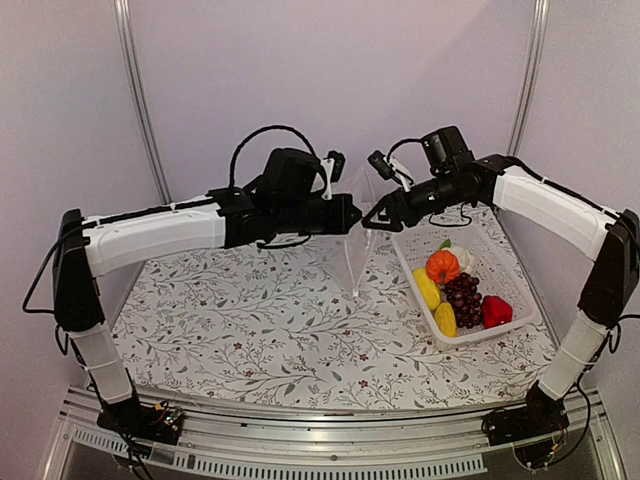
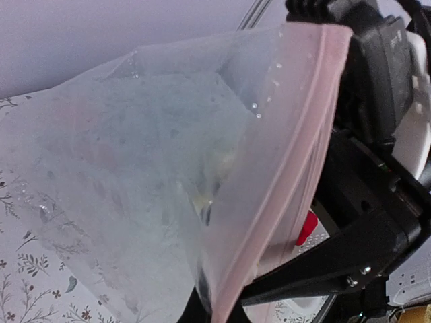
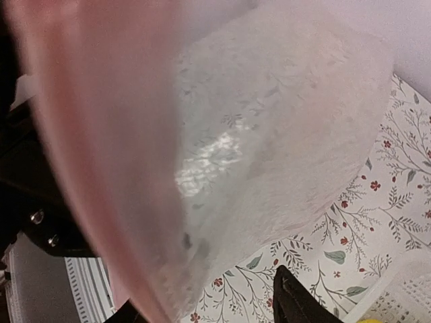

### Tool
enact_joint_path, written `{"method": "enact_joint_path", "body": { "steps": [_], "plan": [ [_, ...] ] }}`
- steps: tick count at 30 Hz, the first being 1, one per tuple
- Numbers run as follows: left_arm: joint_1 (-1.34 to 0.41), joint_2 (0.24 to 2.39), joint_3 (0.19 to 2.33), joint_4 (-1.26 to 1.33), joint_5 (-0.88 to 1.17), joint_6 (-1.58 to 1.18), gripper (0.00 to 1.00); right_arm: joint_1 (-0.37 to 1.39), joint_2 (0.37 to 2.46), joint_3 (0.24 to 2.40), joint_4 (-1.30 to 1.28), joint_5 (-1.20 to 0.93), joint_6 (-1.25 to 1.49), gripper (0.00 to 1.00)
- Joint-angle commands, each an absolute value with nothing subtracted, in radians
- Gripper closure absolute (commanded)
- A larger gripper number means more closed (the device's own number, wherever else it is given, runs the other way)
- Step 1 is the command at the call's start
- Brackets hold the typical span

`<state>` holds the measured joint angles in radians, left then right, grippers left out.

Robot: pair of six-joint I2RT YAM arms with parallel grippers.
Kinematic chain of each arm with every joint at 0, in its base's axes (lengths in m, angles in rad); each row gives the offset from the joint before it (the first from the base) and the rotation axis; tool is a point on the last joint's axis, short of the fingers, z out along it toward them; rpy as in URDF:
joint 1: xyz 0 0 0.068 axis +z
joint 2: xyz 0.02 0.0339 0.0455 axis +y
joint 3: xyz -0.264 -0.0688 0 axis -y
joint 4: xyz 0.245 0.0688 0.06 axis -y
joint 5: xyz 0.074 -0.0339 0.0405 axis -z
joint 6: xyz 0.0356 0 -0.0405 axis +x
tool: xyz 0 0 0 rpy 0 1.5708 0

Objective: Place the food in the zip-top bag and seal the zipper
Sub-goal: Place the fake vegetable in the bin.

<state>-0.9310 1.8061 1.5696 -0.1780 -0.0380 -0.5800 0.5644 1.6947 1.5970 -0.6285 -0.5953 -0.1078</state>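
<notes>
Bag (image 1: 362, 250) hangs above the table (image 1: 250, 330) between the arms, just beside the basket (image 1: 515, 280) that holds the food (image 1: 455, 290). It looks light, limp and slippery, so the stiffer zipper (image 2: 294, 168) seems the best hold. Left end effector (image 1: 352, 213) is clenched on its edge. The right end effector (image 1: 375, 218) does not grip it yet.

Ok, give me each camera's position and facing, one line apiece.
Top external: above and behind the bases, looking down over the table; left arm and right arm meet at the zip-top bag.
Left wrist: on the left arm, facing the bag's zipper; the right arm's black body shows behind.
Right wrist: on the right arm, looking through the bag at the table; both own fingers show.
Both wrist views share the zipper.
</notes>
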Motion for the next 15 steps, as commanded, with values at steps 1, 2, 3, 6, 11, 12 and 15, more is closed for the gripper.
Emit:
{"method": "enact_joint_path", "body": {
  "steps": [1, 2, 3, 6, 11, 12, 15],
  "plan": [
    [-0.954, 1.824, 1.597, -0.207, -0.061, -0.57, 0.99, 0.574, 1.739, 1.659, -0.633, -0.538, -0.055, 0.65],
    [-0.957, 1.825, 1.598, -0.22, -0.083, -0.571, 0.98, 0.574, 1.748, 1.668, -0.632, -0.525, -0.049, 0.8],
    [-0.96, 1.827, 1.602, -0.244, -0.116, -0.58, 0.94, 0.574, 1.754, 1.673, -0.632, -0.518, -0.042, 0.92],
    [-0.962, 1.838, 1.615, -0.301, -0.192, -0.622, 0.68, 0.577, 1.761, 1.679, -0.626, -0.532, -0.021, 1.0],
    [-0.967, 1.851, 1.591, -0.313, -0.214, -0.69, 0.74, 0.586, 1.755, 1.679, -0.618, -0.507, -0.006, 1.0],
    [-0.969, 1.854, 1.588, -0.313, -0.213, -0.696, 0.74, 0.586, 1.752, 1.677, -0.614, -0.506, -0.006, 1.0],
    [-0.983, 1.852, 1.581, -0.314, -0.244, -0.701, 0.76, 0.586, 1.744, 1.667, -0.607, -0.499, 0.027, 1.0]
  ]
}}
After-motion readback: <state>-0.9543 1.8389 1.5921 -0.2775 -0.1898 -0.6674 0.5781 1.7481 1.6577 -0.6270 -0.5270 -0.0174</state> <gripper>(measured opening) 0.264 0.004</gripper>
